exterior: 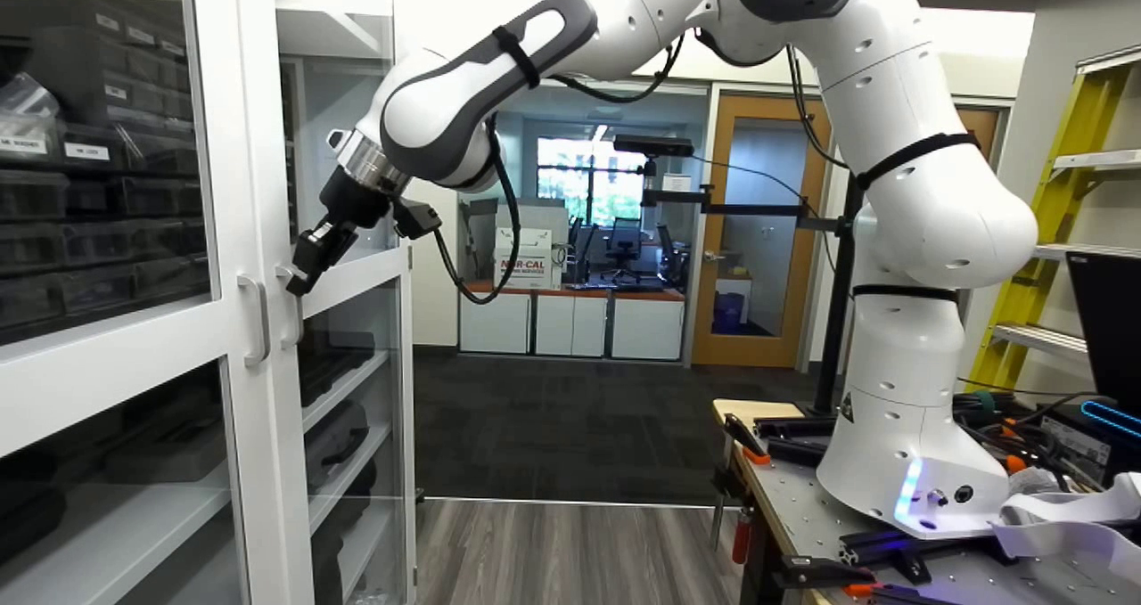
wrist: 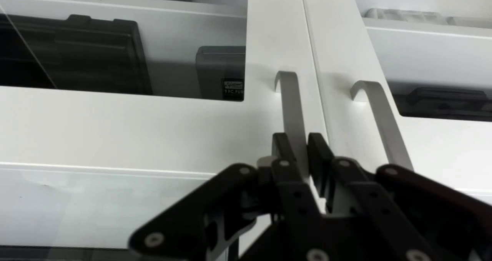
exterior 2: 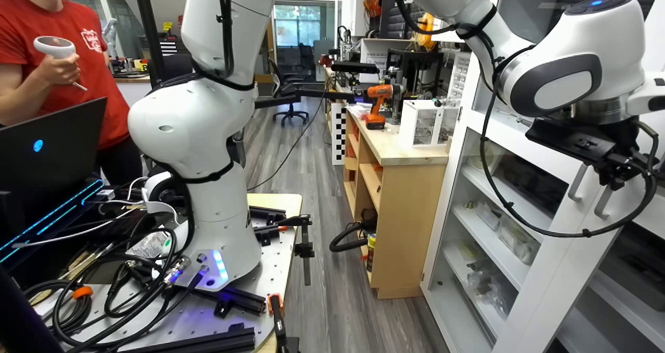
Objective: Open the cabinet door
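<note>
The gripper (wrist: 298,140) pinches the bar handle (wrist: 291,103) of the closed cabinet door (exterior: 361,273) between its fingers (wrist: 318,147), and behind that door's glass (exterior: 325,97) lie a black case (wrist: 102,57) and a grey case (wrist: 220,68), while the twin door (exterior: 107,369) just beside it fronts labelled bins (exterior: 89,153).

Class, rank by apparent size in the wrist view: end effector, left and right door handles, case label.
Largest: end effector
Left door handle, right door handle: partly hidden, too alike to rank
Smallest: case label

Glass cabinet door (exterior: 361,275) (smooth-framed)
</note>
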You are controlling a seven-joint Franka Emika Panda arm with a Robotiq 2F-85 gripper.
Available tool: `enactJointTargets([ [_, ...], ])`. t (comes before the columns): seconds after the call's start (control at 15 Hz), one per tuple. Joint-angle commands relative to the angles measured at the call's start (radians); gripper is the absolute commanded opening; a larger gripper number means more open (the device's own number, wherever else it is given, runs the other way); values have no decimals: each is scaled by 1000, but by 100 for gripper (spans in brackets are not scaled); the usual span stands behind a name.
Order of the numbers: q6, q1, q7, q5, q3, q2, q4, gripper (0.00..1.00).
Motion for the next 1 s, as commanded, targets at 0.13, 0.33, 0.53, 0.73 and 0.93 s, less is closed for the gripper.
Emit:
enactJointTargets([
  [0.13, -43, -54, -83, 19, 14, -80, -72, 4],
  [0.33, -61, -61, -102, 20, 1, -112, -100, 4],
  [0.53, -88, -61, -109, 16, -20, -145, -129, 4],
  [0.73, -112, -66, -127, 25, -37, -180, -158, 4],
  [0.93, -128, -76, -177, 61, -48, -213, -188, 4],
])
